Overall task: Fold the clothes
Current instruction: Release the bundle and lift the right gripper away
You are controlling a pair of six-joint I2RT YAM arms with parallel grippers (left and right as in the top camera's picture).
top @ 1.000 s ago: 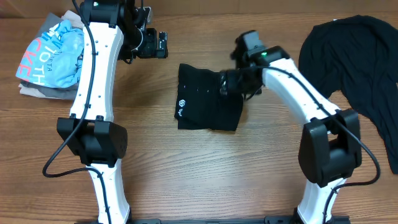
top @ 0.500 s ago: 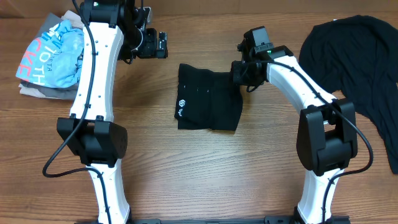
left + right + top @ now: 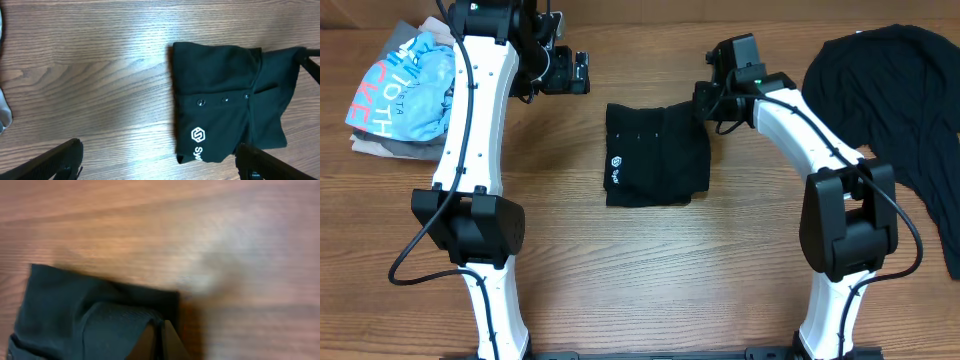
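Three lots of clothes lie on the table (image 3: 650,280), and the folded black T-shirt (image 3: 655,155) in the middle is the one in hand. Well to the left of it is a pile with a light blue shirt (image 3: 405,85) with pink lettering on top and a grey garment (image 3: 365,145) showing under its edge. Nearer, up and to the left of the folded black T-shirt and not touching it, the left gripper (image 3: 570,72) hangs over bare wood with its jaws spread wide and nothing between them. The shirt itself lies as a squarish packet, with its white logo (image 3: 199,135) near the front left corner. At its far right corner the right gripper (image 3: 708,105) has its jaws together; the wrist view shows cloth bunched up at the fingertips (image 3: 161,339), so it appears clamped on that corner. Well to the right of the folded shirt sprawls a loose black T-shirt (image 3: 890,90), not yet folded.

The step looks like tidying or shifting the folded packet. To do it well, the pinch should take every layer at that corner, or the top flap may peel open. A low, slow drag would probably keep the fold flat. The free left gripper could steady the opposite edge.
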